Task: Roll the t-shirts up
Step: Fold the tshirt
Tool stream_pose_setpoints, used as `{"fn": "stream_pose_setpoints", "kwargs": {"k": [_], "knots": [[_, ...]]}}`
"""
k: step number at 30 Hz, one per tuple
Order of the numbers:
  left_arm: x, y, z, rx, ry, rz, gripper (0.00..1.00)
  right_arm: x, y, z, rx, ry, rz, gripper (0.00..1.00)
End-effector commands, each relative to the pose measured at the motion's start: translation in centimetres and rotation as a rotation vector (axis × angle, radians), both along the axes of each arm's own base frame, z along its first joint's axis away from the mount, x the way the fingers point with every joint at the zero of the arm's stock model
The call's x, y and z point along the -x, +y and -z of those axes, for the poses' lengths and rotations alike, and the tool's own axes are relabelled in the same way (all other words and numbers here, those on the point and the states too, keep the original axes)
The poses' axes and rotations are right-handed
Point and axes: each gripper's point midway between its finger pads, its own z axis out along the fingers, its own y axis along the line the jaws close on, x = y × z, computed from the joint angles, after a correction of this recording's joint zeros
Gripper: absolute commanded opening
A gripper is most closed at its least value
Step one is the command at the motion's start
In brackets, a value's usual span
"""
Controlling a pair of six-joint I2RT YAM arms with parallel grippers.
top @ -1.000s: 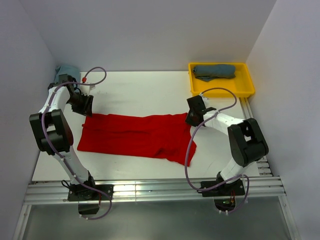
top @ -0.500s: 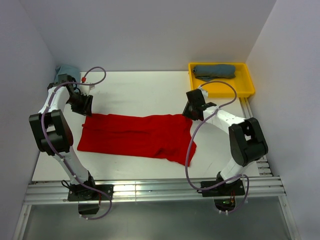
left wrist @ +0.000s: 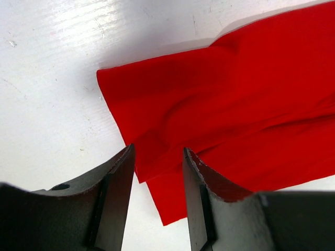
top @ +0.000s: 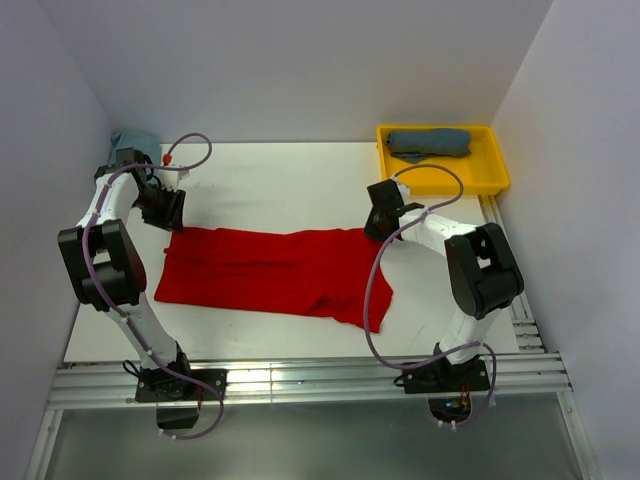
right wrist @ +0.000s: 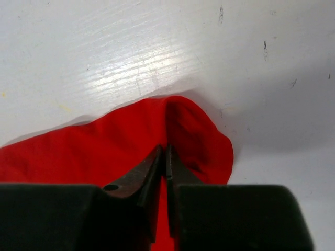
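Leftmost, a light teal t-shirt (top: 133, 139) sits at the table's (top: 280, 180) far left corner, and the left gripper (left wrist: 157, 151) hangs unclenched over the left end of the red t-shirt (top: 260, 270), which is spread across the table's middle. At its far right corner the right gripper (right wrist: 163, 152) is pinched on a cloth fold. A dark slate-blue t-shirt (top: 430, 142) lies in the yellow tray (top: 495, 185) at the far right corner.

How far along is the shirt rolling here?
Done: a dark slate-blue cloth bundle sits in the yellow plastic tray. In hand: right gripper pinches a far corner of the flat bright red t-shirt; left gripper open over the other. Left: rolling it.
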Motion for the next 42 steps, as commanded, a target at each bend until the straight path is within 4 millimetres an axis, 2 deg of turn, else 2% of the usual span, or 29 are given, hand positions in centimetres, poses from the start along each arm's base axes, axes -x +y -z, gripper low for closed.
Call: {"fn": "stream_pose_setpoints", "kwargs": {"k": [1,2,5,10,13,16,17,20,23,24,26,27,31,34,38,41,42], "knots": [[-0.2,0.2,-1.6,-0.012,-0.047,-0.014,0.47,-2.2,-0.3,-1.8,-0.009,-0.058,0.011,0.1],[-0.1,0.3,-1.4,-0.015,-0.045,-0.015,0.47,-2.3,-0.5,-1.8,-0.011,-0.059,0.016,0.05],[0.0,0.5,-0.9,-0.025,-0.044,-0.023,0.45,-3.1,-1.4,-2.1,-0.018,-0.061,0.034,0.02],[0.0,1.5,-0.3,-0.01,-0.046,-0.059,0.39,-3.7,-3.0,-2.0,-0.017,-0.062,0.064,0.01],[0.1,1.5,0.3,0.005,-0.036,-0.064,0.38,-3.8,-2.9,-2.0,-0.031,-0.062,0.057,0.02],[0.3,1.3,1.1,0.021,-0.022,-0.068,0.4,-3.7,-2.7,-2.3,-0.045,-0.065,0.041,0.14],[0.1,1.3,1.3,0.019,-0.025,-0.072,0.41,-3.6,-2.7,-2.4,-0.046,-0.068,0.039,0.24],[-0.1,1.4,1.9,0.024,-0.019,-0.083,0.45,-3.1,-2.8,-3.4,-0.049,-0.086,0.035,0.36],[-0.7,1.6,2.3,0.02,-0.028,-0.097,0.5,-2.4,-3.2,-4.7,-0.05,-0.109,0.038,0.44],[-1.3,1.9,2.5,0.012,-0.041,-0.109,0.51,-2.2,-3.1,-5.6,-0.057,-0.131,0.038,0.45],[-2.2,2.3,2.9,0.014,-0.048,-0.125,0.52,-1.5,-3.2,-5.8,-0.065,-0.139,0.041,0.46],[-2.8,2.1,3.0,0.033,-0.057,-0.127,0.52,-1.4,-3.1,-6.5,-0.077,-0.161,0.038,0.47],[-4.8,1.9,4.2,0.088,-0.042,-0.141,0.51,-0.9,-3.3,-6.0,-0.071,-0.153,0.031,0.48],[-6.0,1.5,4.3,0.135,-0.061,-0.137,0.52,-1.0,-3.1,-5.1,-0.067,-0.134,0.022,0.48],[-6.6,1.0,4.5,0.18,-0.052,-0.137,0.51,-1.7,-2.7,-4.3,-0.077,-0.125,0.011,0.49],[-6.6,1.0,4.6,0.181,-0.046,-0.14,0.45,-2.5,-2.4,-3.4,-0.075,-0.107,0.004,0.49],[-6.6,1.1,4.6,0.177,-0.046,-0.141,0.39,-3.0,-2.2,-2.9,-0.073,-0.095,0.001,0.49]]}}
